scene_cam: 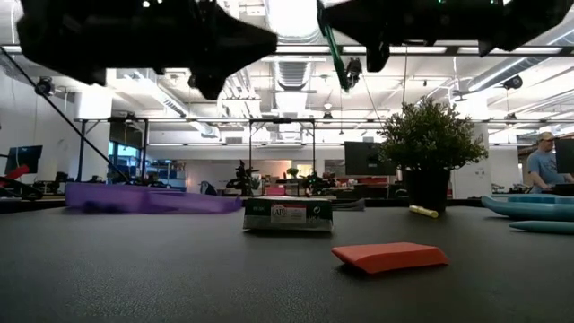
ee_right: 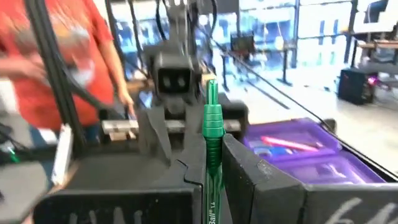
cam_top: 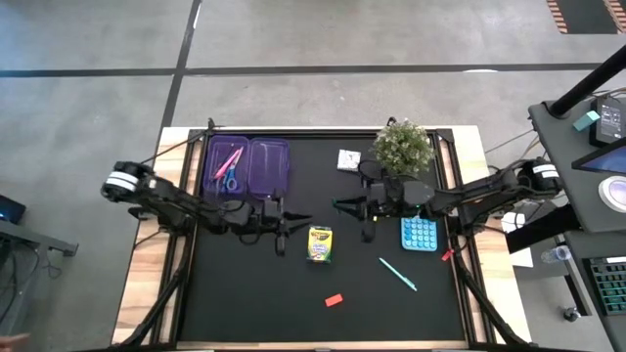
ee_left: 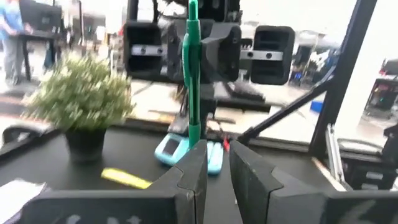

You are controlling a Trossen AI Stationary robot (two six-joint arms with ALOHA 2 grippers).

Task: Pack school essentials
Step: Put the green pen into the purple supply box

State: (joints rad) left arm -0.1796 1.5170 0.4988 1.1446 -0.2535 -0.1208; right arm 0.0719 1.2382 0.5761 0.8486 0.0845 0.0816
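Note:
My right gripper (cam_top: 364, 207) is shut on a green pen (ee_right: 211, 124) above the table's middle, in front of the potted plant (cam_top: 403, 147). My left gripper (cam_top: 282, 227) faces it from the left, its fingers a little apart and empty (ee_left: 216, 152), beside the purple case (cam_top: 246, 166). The case holds blue-handled scissors (cam_top: 228, 181) and a pink pen (cam_top: 233, 156). Flat on the table lie the crayon box (cam_top: 320, 244), a red eraser (cam_top: 334, 300), a teal pen (cam_top: 398, 275) and a white pad (cam_top: 348, 159). A yellow pen (ee_left: 124, 177) lies by the plant pot. My right gripper pinches the green pen's barrel (ee_right: 210, 186) between its two fingers. The fingers come level from the table's right, and the pen stands upright across them. Its ribbed end (ee_right: 212, 118) sticks up above the fingers. The pen is lifted clear of the table (scene_cam: 334, 56).
A blue calculator (cam_top: 419, 233) lies under my right arm. A small red item (cam_top: 447, 255) is near the right edge. A person in a red shirt (ee_right: 68, 43) stands beyond the table's left side. The near half of the table holds the eraser and teal pen.

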